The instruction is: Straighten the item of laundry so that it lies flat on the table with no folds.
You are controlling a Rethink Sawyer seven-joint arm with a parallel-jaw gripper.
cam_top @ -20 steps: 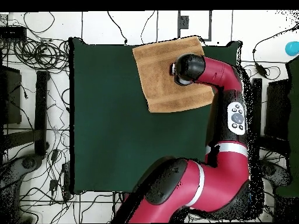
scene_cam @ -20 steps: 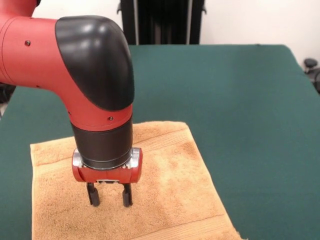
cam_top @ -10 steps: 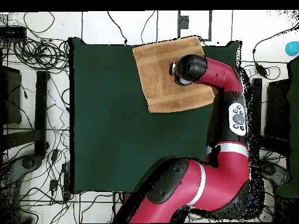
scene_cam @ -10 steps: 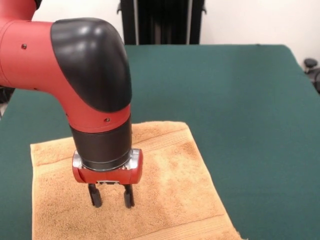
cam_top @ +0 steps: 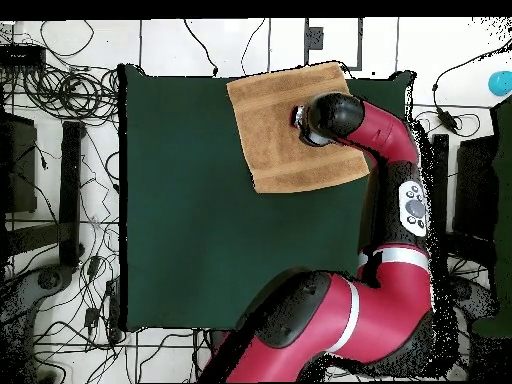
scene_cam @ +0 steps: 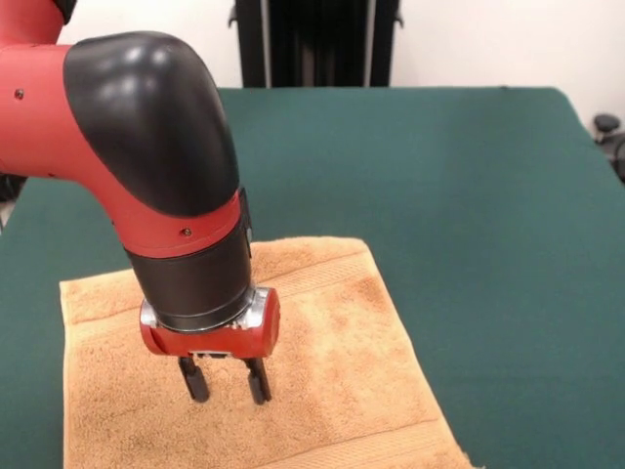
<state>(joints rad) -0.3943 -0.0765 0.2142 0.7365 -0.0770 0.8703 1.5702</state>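
On green table, towel lies flat.

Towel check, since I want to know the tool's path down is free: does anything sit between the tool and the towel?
Nothing visible does. The open tool hangs directly over the towel, which lies spread on the green table with only bare terry beneath the fingers.
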